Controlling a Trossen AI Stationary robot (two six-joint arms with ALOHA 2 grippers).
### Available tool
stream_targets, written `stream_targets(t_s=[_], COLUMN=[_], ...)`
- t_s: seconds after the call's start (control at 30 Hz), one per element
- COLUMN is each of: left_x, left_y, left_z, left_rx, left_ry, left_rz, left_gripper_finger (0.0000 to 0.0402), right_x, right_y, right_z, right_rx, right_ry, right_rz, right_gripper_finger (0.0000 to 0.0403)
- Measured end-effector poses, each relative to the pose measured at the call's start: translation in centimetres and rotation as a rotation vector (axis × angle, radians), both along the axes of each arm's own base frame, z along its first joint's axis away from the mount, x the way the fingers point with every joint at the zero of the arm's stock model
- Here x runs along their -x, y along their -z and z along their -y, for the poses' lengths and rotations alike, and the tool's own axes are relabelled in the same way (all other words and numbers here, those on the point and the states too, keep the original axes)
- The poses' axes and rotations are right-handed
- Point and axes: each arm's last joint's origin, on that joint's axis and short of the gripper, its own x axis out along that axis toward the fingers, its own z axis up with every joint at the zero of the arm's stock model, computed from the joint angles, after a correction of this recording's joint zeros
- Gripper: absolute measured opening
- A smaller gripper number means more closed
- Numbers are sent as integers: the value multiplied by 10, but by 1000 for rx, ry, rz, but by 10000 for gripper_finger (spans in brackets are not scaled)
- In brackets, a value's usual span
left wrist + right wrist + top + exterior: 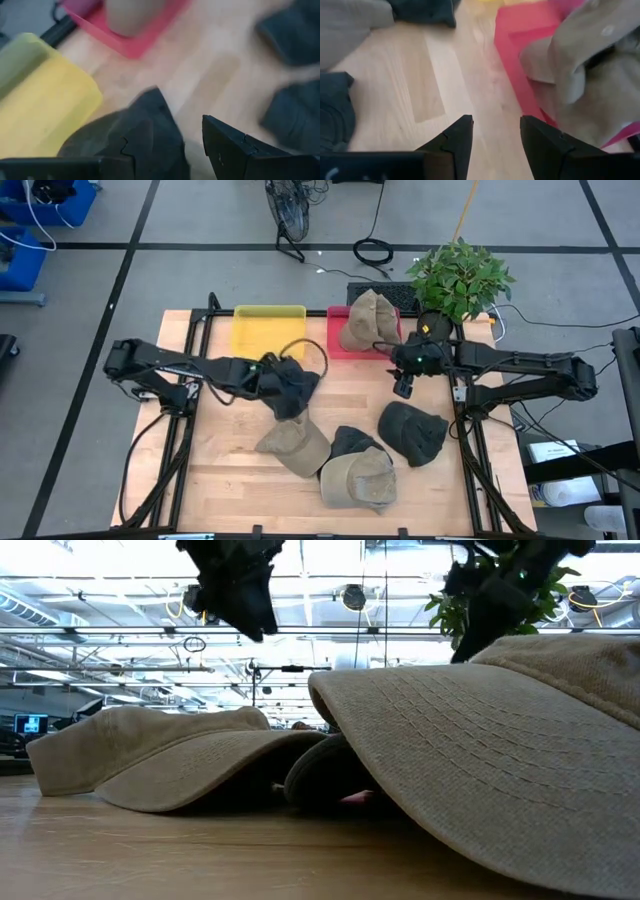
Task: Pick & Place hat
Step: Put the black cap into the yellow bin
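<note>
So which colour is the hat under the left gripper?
Black; the hat under the left gripper shows best in the high view.

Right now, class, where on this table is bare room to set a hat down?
Bare wood lies along the table's left edge, and between the red tray and the dark hat. The front centre is crowded with the tan hat.

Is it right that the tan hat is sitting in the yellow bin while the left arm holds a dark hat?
Not quite. The tan hat sits in the red bin, not the yellow bin, as the high view shows. The left gripper does not hold a dark hat.
</note>
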Motion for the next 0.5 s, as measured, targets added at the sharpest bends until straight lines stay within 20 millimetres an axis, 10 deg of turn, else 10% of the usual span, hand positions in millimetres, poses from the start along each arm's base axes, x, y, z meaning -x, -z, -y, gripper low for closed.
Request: stream_targets(t_s=[0.5], left_x=[-22], left_y=[39], left_z=[-42], left_rx=[28], left_ry=[339], left_rz=[-267], left_gripper_finger=[170], right_x=[12], right_y=[35], right_z=[-3], right_rx=[-40], right_ry=[58], right_rz=[96], right_gripper_finger=[145])
